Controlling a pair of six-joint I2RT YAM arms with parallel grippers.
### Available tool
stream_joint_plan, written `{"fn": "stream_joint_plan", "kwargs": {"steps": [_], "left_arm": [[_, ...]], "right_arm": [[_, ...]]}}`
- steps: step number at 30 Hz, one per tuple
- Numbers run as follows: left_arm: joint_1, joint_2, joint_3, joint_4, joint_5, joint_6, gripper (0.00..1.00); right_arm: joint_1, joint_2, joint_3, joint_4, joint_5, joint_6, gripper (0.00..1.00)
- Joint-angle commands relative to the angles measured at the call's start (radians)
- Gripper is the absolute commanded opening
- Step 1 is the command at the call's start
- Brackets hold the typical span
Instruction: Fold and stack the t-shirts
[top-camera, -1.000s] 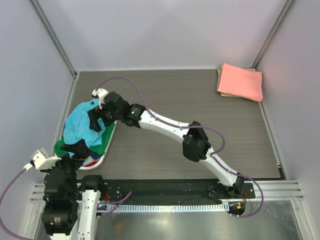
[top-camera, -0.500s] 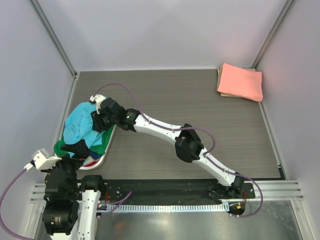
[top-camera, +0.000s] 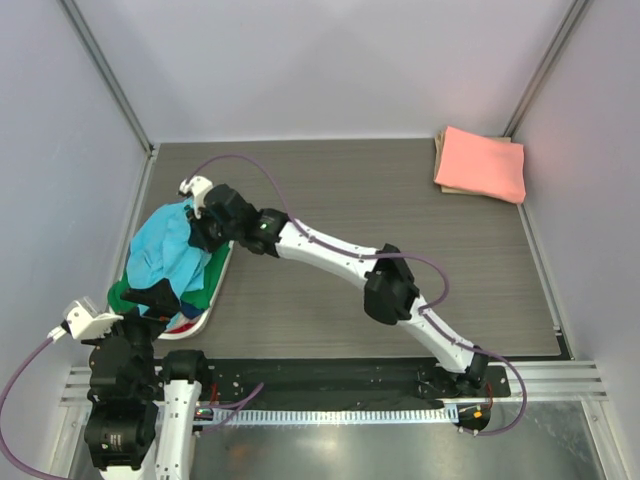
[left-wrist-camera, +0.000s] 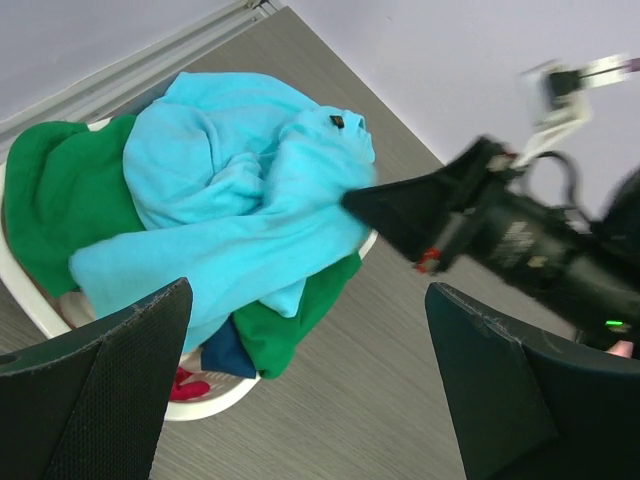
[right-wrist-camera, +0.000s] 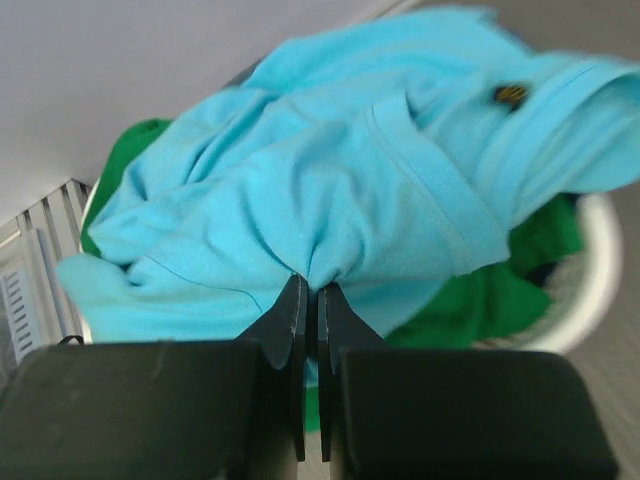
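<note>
Our right gripper (right-wrist-camera: 311, 290) has its fingers pinched together on a fold of the blue shirt (right-wrist-camera: 340, 190). That shirt lies on top of the heap in the white basket (top-camera: 220, 278), at 9 o'clock on the table (top-camera: 400, 210). Our left gripper (left-wrist-camera: 308, 290) hangs just by the heap, at its 6 o'clock side, with its fingers wide apart. The wall (top-camera: 60, 200) is close at 9 o'clock. So we think the pull should go toward 3 o'clock, where there is open room. A folded pink shirt (top-camera: 482, 163) sits far off at 2 o'clock.

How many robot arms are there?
2: the left arm sits at the near-left corner beside the basket; the right arm stretches across to the sky-blue t-shirt, claw shut on it.
</note>
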Motion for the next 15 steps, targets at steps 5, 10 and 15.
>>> {"fn": "stream_joint_plan", "kwargs": {"steps": [5, 10, 15], "left_arm": [[0.003, -0.004, -0.005, 0.043, -0.024, -0.012, 1.0], [0.001, 0.002, -0.005, 0.045, -0.026, -0.012, 1.0], [0.003, 0.011, -0.006, 0.043, -0.033, -0.012, 1.0]], "right_arm": [[-0.178, -0.629, -0.263, 0.056, 0.109, -0.08, 0.01], [-0.314, -0.93, -0.754, 0.046, 0.269, -0.019, 0.02], [-0.503, -1.16, -1.194, -0.051, 0.365, 0.106, 0.91]]}}
